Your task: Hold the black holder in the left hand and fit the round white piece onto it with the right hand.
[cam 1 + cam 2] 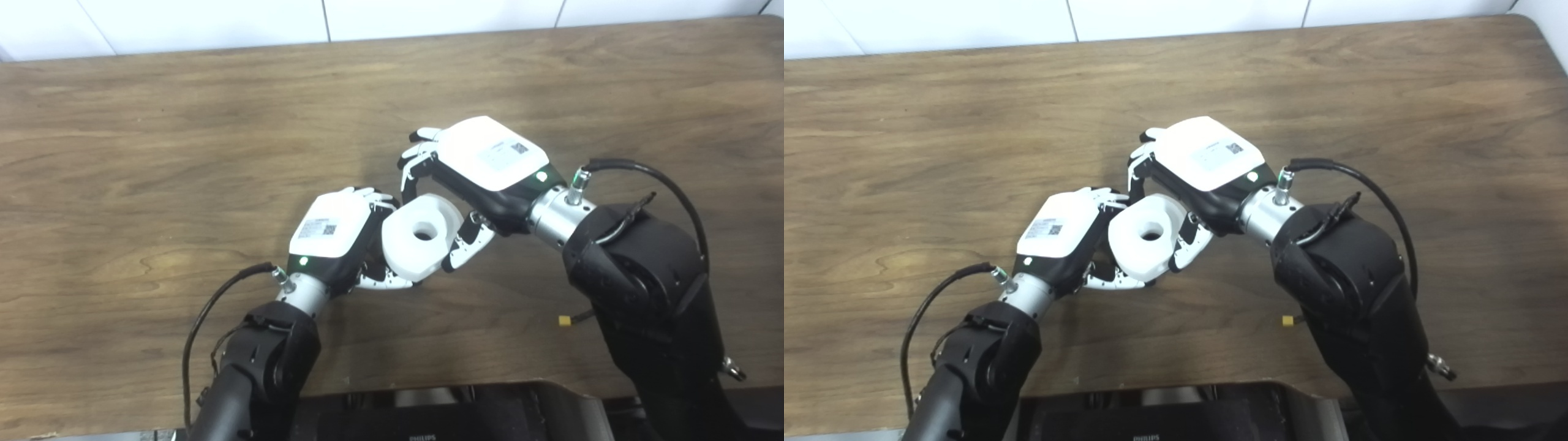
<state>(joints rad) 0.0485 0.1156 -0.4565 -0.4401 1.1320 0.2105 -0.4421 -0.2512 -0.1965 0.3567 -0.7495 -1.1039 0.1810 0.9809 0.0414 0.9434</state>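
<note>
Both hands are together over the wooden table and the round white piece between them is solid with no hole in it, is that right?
Not quite. The round white piece has a hole through its middle, clear in the left eye view. The left hand and right hand do meet around it over the wooden table.

The word "PHILIPS" [427, 437] can be read at the bottom edge of the frame, a little right of centre, in pale letters on a dark object (partly cut off by the edge). A white label with a square code is carried on the back of the left hand [334, 225], just left of centre, and a similar label with a square code on the back of the right hand [490, 153], right of centre; the fine print on both is too small to be read.
</note>
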